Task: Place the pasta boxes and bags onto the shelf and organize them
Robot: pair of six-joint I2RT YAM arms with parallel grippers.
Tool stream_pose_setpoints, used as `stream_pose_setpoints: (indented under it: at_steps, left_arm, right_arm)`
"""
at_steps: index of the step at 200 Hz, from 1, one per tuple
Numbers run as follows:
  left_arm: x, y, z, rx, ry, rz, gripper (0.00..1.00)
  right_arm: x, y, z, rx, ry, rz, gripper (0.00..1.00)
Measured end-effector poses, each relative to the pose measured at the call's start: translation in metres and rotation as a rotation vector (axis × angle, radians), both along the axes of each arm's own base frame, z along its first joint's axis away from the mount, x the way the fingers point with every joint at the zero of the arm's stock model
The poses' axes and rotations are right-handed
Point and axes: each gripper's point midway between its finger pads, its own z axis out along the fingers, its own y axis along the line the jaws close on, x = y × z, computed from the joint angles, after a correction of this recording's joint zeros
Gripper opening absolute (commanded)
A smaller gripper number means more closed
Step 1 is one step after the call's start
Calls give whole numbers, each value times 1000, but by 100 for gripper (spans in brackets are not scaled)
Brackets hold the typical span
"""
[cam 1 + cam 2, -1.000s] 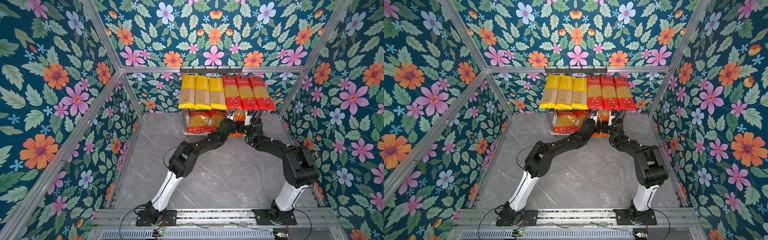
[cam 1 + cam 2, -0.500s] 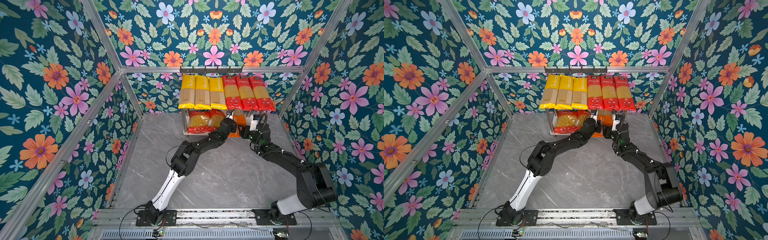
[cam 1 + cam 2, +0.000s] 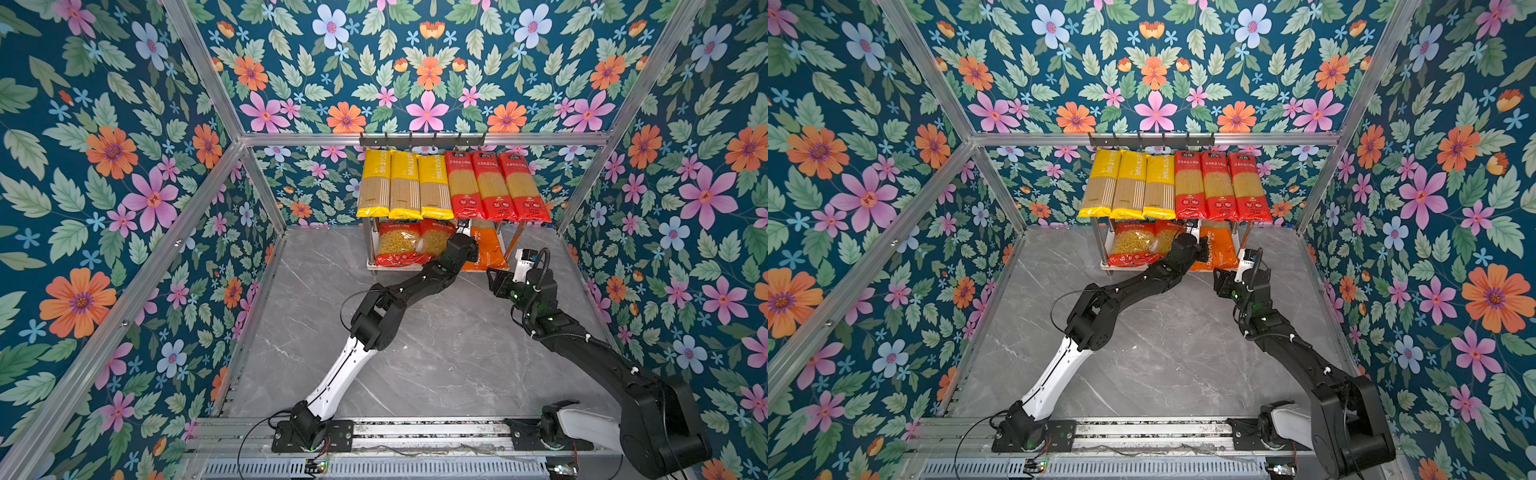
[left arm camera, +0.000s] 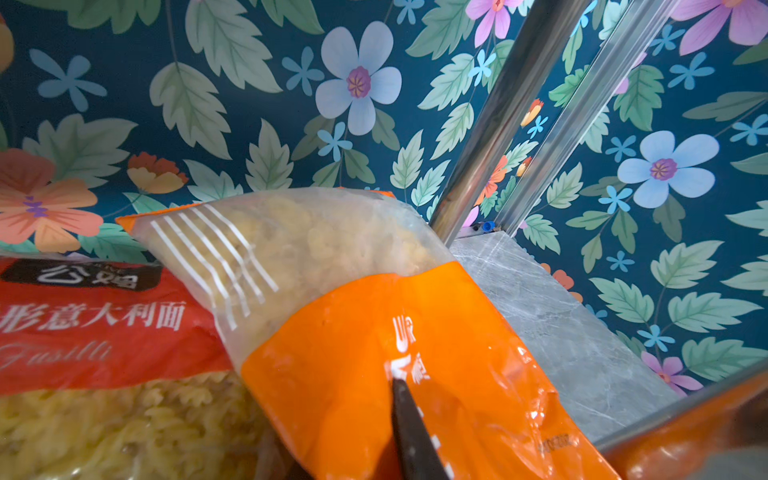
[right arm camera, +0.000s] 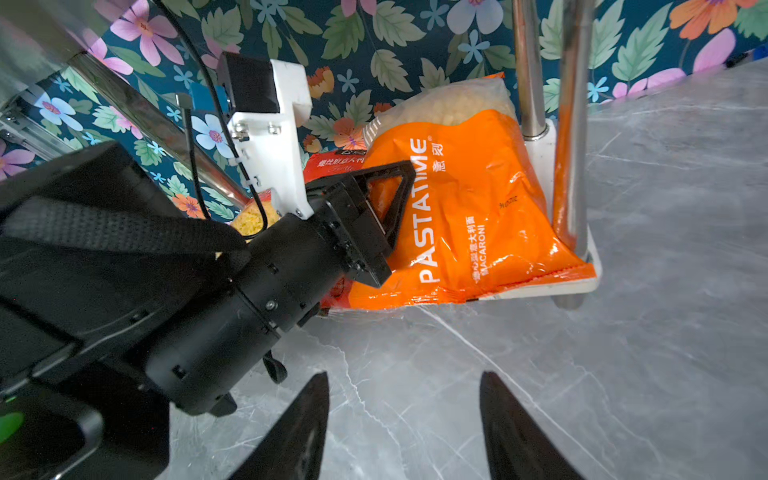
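Marble table (image 3: 415,353) — left tool (image 5: 405,174) pinches the orange bag (image 5: 478,199) on the shelf (image 5: 582,286), right tool (image 5: 403,374) wide, empty; bag looks soft, slippery — probably best taken by its edge.

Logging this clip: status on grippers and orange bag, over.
Left gripper pinching orange bag on lower shelf. Right gripper open, empty. Red bag alongside, nothing blocking.

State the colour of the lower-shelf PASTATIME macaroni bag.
The macaroni bag is orange with white lettering and a clear top; clearest in the right wrist view.
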Motion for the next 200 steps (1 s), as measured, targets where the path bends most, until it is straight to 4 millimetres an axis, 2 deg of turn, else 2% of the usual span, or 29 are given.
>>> stream_pose_setpoints:
  at_steps: [8,25,60,73,103,130,170,200]
  left_arm:
    - [0,0,-1,1,2,-2,1]
    - [-2,-1,-1,2,4,-9,9]
    - [-14,7,0,31,27,-30,37]
    - [-23,13,5,39,31,-40,43]
    - [-39,27,32,14,-5,-46,47]
    - [-58,45,45,17,-22,-51,48]
    - [-94,92,39,49,-12,-7,49]
    - [-117,135,30,82,-4,62,49]
  right_arm:
    - [-2,-1,1,-1,-1,-4,59]
    - [-3,-3,-2,-1,11,-11,59]
    - [-6,-3,-13,15,53,-18,58]
    - [-8,-2,-17,23,65,-16,58]
    - [-12,-2,-25,30,100,-17,58]
    - [-15,0,-29,35,123,-5,58]
    - [-15,5,-46,48,178,4,58]
    - [-9,34,-56,39,209,66,57]
